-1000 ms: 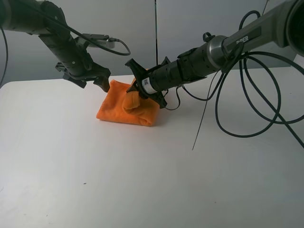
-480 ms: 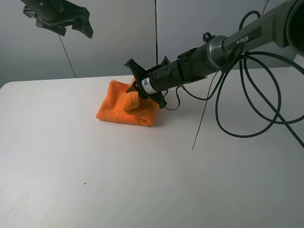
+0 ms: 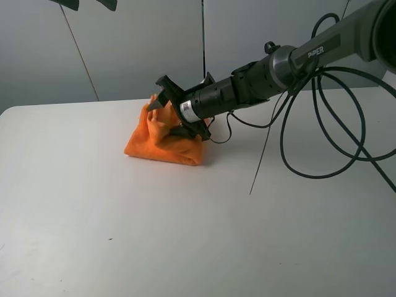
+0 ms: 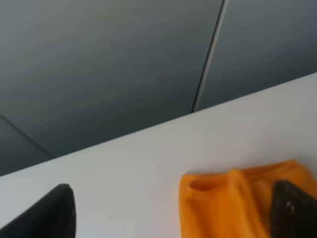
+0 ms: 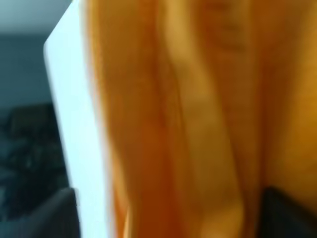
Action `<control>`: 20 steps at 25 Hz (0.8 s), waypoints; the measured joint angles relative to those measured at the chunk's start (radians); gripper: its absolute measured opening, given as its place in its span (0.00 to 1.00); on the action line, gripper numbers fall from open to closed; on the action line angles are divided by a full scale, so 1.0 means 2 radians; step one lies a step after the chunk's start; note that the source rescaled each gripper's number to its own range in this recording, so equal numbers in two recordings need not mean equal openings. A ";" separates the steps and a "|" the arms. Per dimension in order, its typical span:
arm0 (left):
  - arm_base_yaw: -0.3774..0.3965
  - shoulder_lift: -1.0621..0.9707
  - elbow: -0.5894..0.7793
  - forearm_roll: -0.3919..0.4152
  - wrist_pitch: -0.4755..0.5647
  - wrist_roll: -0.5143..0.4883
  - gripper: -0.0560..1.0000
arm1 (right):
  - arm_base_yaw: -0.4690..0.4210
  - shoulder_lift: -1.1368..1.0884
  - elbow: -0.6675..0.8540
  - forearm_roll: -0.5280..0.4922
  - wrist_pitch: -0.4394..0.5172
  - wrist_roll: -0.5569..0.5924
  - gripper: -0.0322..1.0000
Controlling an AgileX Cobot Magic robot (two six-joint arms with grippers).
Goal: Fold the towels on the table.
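Note:
The bright orange towel lies bunched at the far middle-left of the white table, pushed up into a peak. My right gripper reaches across from the right and is pressed into the towel. Its fingers are spread, one above the peak and one low against the cloth. In the right wrist view the towel fills the frame between the wide-apart fingers of the gripper. My left gripper is open, high above the table at the top edge. The left wrist view shows the towel far below its spread fingers.
Looping black cables hang from the right arm over the table's right side. A thin cable drops to the tabletop near the middle. A grey wall stands behind the table's far edge.
My left gripper has risen from beside the towel to the top edge of the view. My right gripper has opened, and the towel has bunched into a peak.

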 joint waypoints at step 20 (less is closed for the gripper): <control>0.000 -0.015 -0.014 -0.021 0.029 0.001 1.00 | 0.058 -0.013 -0.018 -0.009 0.009 -0.043 0.98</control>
